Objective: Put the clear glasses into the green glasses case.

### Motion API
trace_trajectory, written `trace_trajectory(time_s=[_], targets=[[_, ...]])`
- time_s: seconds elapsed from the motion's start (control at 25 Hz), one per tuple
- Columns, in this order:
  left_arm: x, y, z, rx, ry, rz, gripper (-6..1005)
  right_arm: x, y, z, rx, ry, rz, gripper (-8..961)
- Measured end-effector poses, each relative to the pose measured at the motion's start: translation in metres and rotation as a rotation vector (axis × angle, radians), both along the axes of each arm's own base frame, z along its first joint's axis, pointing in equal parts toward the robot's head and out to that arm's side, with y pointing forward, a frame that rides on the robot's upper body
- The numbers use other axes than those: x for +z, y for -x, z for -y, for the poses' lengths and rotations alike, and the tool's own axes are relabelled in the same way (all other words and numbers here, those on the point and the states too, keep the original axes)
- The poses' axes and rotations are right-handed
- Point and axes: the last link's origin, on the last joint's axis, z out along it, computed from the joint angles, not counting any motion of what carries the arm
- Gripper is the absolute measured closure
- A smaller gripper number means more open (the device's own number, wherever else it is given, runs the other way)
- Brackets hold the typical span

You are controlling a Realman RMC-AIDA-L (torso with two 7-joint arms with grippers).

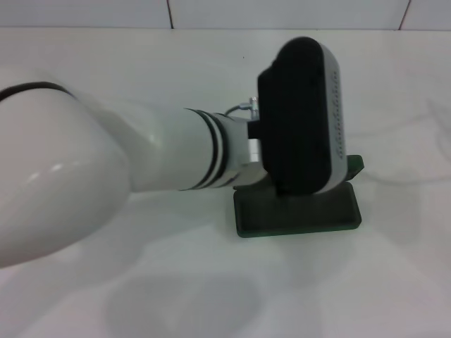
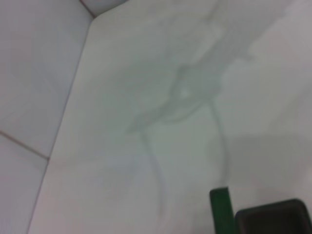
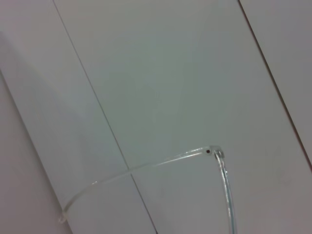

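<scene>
The green glasses case (image 1: 296, 211) lies on the white table right of centre in the head view, with a green edge (image 1: 356, 166) sticking up behind it. My left gripper (image 1: 303, 116) hangs directly over the case, and its black housing hides the back part of it. The left wrist view catches a corner of the green glasses case (image 2: 270, 218) with its upright green edge (image 2: 220, 209). In the right wrist view the clear glasses (image 3: 146, 166) hang in the air close to the camera, in front of wall tiles, with one hinge (image 3: 209, 151) showing. My right gripper holds them, out of the head view.
My white left arm (image 1: 84, 183) crosses the left half of the head view. A tiled wall (image 1: 225, 13) runs along the table's far edge. Bare white tabletop (image 1: 225, 296) lies in front of the case.
</scene>
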Motion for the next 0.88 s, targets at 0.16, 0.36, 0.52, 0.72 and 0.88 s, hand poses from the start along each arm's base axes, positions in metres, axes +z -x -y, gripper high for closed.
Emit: trace_trajectory(time_s=[0.16, 0.36, 0.52, 0.72, 0.88], targets=[[0.01, 0.01, -0.001, 0.032, -0.02, -0.041, 534, 0.0, 0.0, 0.0, 0.0, 0.001, 0.0, 871], [0.017, 0.03, 0.003, 0.121, -0.008, -0.111, 534, -0.003, -0.003, 0.0, -0.006, 0.006, -0.019, 871], [0.021, 0.039, 0.01, 0.168, -0.01, -0.152, 535, -0.003, -0.004, -0.002, -0.008, 0.01, -0.026, 871], [0.026, 0.047, 0.018, 0.214, 0.006, -0.209, 535, -0.003, -0.004, -0.005, -0.014, 0.008, -0.025, 871], [0.031, 0.043, 0.02, 0.219, -0.003, -0.201, 536, -0.003, -0.004, -0.006, -0.019, 0.005, -0.024, 871]])
